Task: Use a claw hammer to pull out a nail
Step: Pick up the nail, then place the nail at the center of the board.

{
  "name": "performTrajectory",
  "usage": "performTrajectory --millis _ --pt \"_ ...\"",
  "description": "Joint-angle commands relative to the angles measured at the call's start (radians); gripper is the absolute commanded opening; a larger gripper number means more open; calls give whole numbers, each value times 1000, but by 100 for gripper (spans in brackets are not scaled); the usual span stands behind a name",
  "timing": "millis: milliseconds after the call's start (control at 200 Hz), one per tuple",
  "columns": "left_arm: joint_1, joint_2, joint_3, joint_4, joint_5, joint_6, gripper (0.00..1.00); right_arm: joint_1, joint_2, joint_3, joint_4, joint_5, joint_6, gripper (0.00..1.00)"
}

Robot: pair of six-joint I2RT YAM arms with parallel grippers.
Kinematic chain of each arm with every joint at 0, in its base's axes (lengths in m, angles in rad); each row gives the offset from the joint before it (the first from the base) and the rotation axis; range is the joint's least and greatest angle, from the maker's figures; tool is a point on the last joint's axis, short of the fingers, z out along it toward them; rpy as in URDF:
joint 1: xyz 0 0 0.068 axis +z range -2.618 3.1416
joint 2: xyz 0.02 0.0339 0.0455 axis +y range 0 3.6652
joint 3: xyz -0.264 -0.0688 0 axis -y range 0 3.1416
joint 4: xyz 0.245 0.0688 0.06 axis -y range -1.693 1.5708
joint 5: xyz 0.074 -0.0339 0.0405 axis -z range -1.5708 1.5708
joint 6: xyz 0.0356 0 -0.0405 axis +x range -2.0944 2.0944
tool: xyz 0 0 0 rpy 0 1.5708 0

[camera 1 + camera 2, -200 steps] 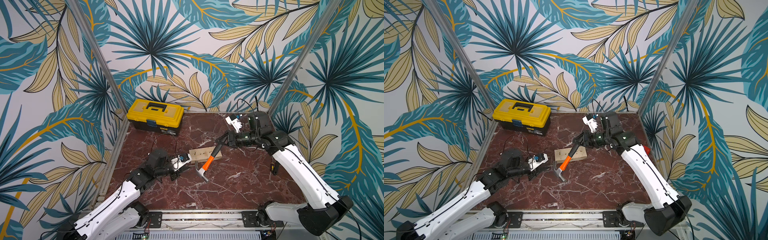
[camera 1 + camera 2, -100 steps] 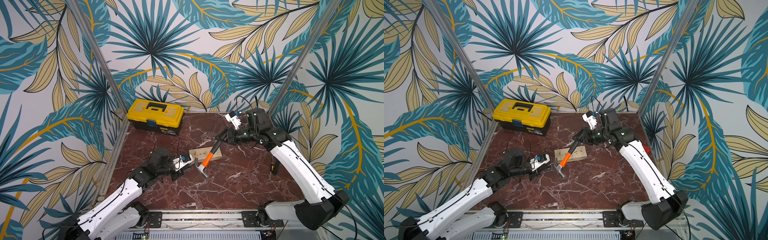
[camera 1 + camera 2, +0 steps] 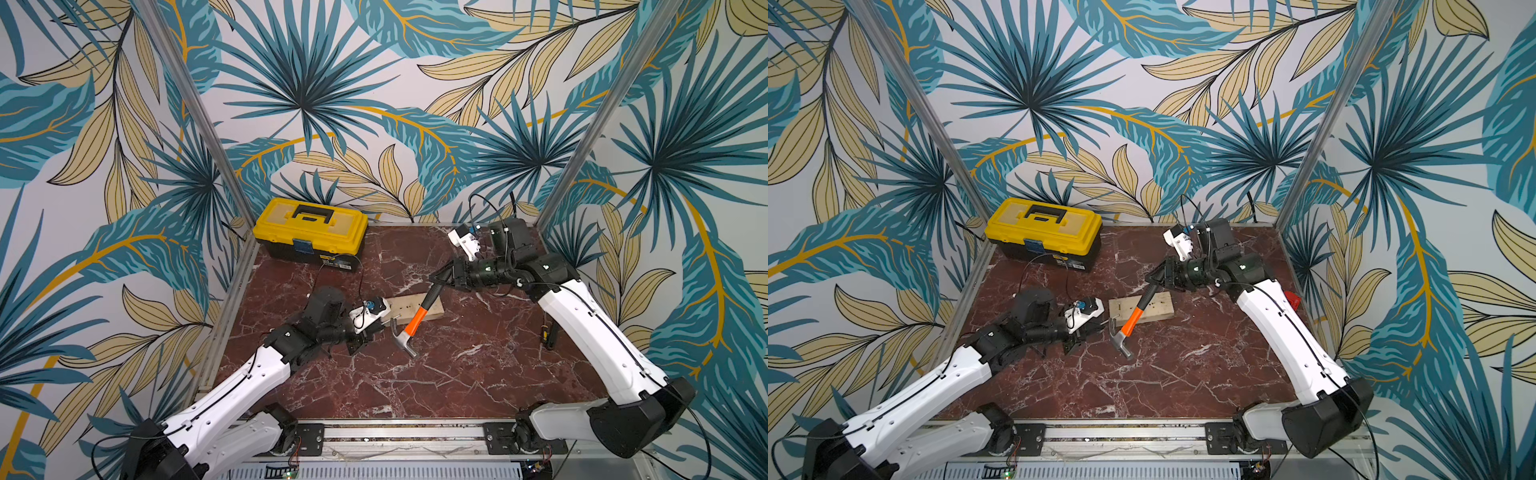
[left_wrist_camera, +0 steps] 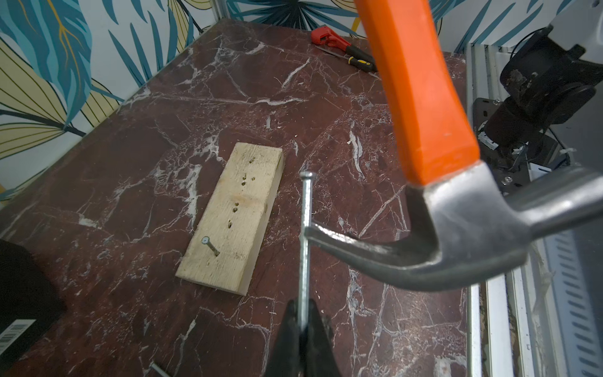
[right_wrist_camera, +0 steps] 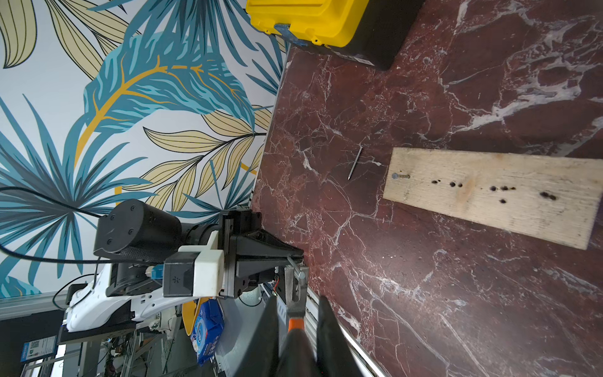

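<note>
Pulled nail (image 4: 305, 228) sits clear of the board (image 4: 235, 209), caught in the claw of the hammer (image 4: 424, 98) above the desk (image 4: 130, 163); right hand (image 3: 439, 281) clenched on the black shaft, left hand (image 4: 301, 323) pinching the shank; next move, by my reading, slides it sideways out of the fork.

No word or number reads clearly anywhere.

- Yellow plastic toolbox with black base (image 3: 309, 226): small yellow-and-black sticker (image 3: 333, 261) low on the front of the base, seen in both top views. Print too small.
- Left wrist view: white barcode label (image 4: 13, 333) on a black box (image 4: 23, 284) at the frame edge. Bars visible, digits blurred.
- Right wrist view, beyond the red-brown marbled surface (image 5: 424, 293): blue packet (image 5: 208, 328) with white print, unreadable. Pale sheet (image 5: 38, 348) bearing a QR-type square, text illegible.
</note>
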State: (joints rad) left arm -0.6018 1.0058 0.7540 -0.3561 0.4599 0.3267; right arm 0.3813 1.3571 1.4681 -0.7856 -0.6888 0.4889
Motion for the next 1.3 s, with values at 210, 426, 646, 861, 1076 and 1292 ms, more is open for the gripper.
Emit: performTrajectory --millis 210,426,646,861,1076,1292 --pt "2 2 22 26 -194 -258 0 4 -10 -46 56 -34 -17 0" --pt "9 1 3 -61 -390 -500 0 4 -11 -60 120 55 -30 0" --pt "23 23 -49 -130 -567 -719 0 2 -13 -79 190 203 -64 0" --pt "52 110 -73 -147 -610 -846 0 2 -2 -92 278 238 -95 0" --pt "79 254 -40 -173 -606 -959 0 2 47 -35 251 209 -162 0" --pt "83 370 -3 -176 -612 -1003 0 1 62 -27 243 218 -208 0"
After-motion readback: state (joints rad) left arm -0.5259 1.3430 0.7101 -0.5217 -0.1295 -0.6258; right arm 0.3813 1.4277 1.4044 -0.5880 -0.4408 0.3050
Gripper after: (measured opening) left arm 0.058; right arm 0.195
